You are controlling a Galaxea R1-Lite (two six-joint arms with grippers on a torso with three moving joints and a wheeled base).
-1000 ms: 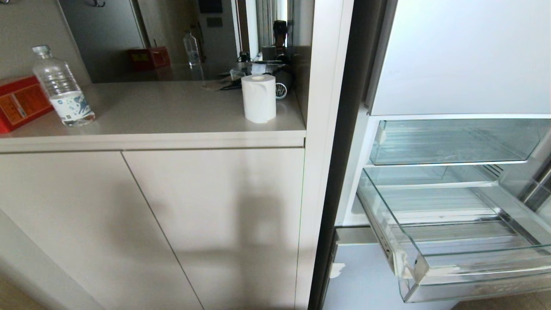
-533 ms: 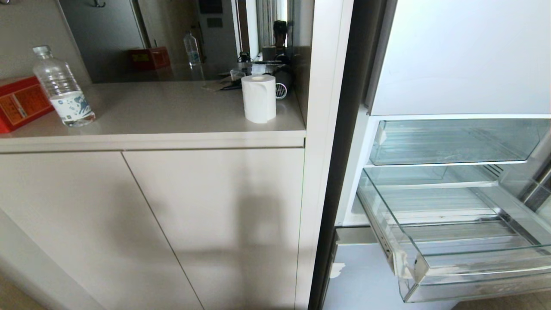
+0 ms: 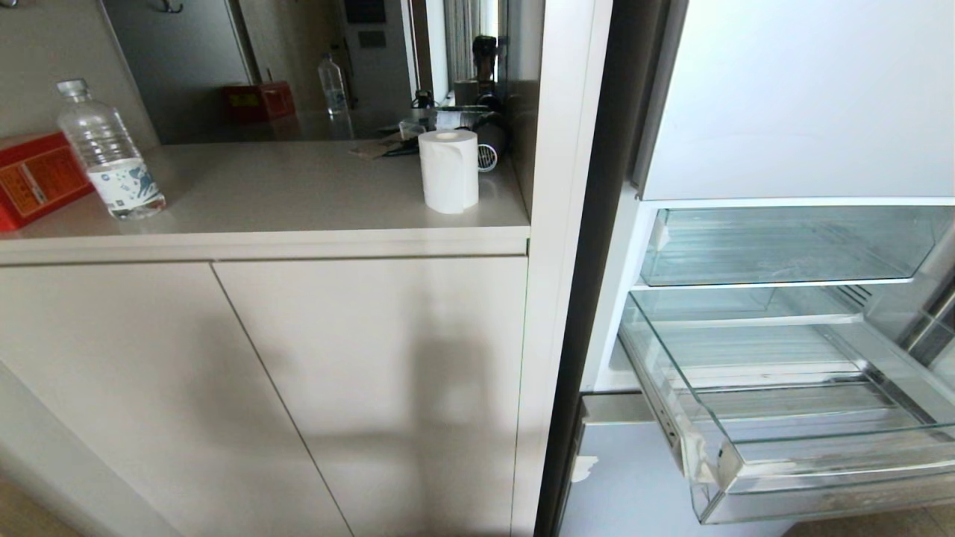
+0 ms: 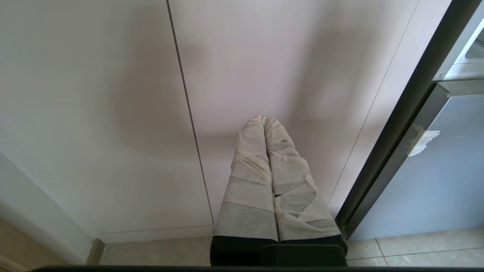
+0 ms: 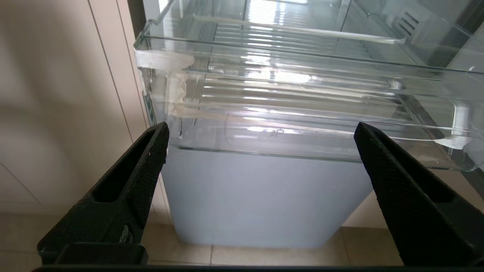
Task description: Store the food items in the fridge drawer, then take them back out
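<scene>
The fridge drawer [image 3: 821, 477] stands pulled out of the open fridge at the lower right, clear plastic with a ribbed floor, and nothing lies in it. In the right wrist view its stepped front lip [image 5: 287, 113] is close ahead. My right gripper [image 5: 261, 128] hangs open just before and below that lip, with nothing between its black fingers. My left gripper [image 4: 264, 120] is shut and empty, its taped fingers pointing at the beige cabinet doors [image 4: 113, 94]. No food items show in any view. Neither arm shows in the head view.
On the counter [image 3: 298, 194] stand a water bottle [image 3: 110, 153], a red box [image 3: 33, 179] and a white paper roll [image 3: 448, 170]. A shallower clear bin [image 3: 783, 246] sits above the drawer. Below it is a blue-grey fridge door [image 5: 264, 196] over tiled floor.
</scene>
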